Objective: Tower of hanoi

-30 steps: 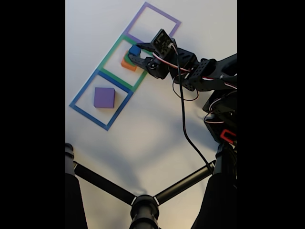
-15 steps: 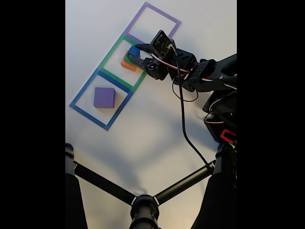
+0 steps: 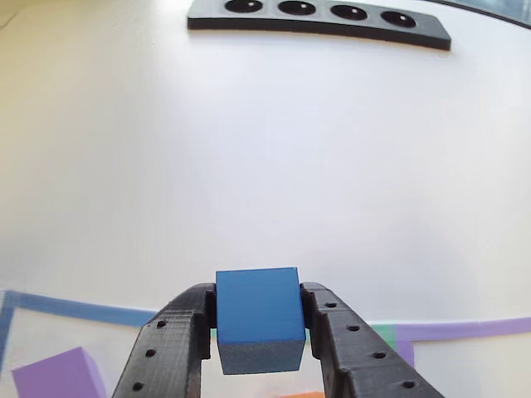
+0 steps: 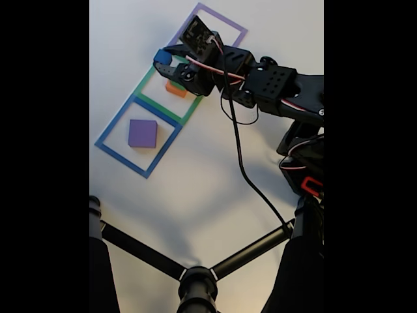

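Gripper (image 4: 164, 60) clamped on blue cube (image 3: 258, 317), raised off table (image 4: 208, 182). Orange block (image 4: 175, 89) sat in green square (image 4: 144, 86); purple block (image 4: 142, 133) in blue square (image 4: 117, 120).

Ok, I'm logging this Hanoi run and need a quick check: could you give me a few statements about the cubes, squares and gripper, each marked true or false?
1. The gripper is shut on the blue cube. True; in the fixed view too, the blue cube sits at its tip.
2. The purple cube lies inside the blue square outline. True.
3. The orange cube lies inside the purple square outline. False: it lies in the green square outline.
4. The blue cube rests on the purple cube. False: it is held in the jaws, apart from the purple cube.
5. A black strip with round holes lies on the table. True.
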Action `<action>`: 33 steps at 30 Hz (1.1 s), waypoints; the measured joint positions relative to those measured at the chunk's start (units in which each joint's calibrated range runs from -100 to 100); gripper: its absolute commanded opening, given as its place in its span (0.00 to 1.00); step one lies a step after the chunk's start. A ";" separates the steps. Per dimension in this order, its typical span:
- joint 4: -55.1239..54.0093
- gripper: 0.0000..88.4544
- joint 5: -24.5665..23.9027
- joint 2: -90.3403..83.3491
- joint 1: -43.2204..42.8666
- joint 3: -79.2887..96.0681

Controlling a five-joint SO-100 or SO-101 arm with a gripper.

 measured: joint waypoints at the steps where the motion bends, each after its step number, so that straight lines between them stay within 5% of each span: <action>1: 4.07 0.05 0.00 -1.43 -0.30 -1.98; 17: 72.81 0.05 0.00 -12.69 -2.60 -46.78; 26: 88.60 0.05 0.00 -13.54 -6.79 -60.71; 33: 90.91 0.05 -0.75 -13.54 -12.68 -58.90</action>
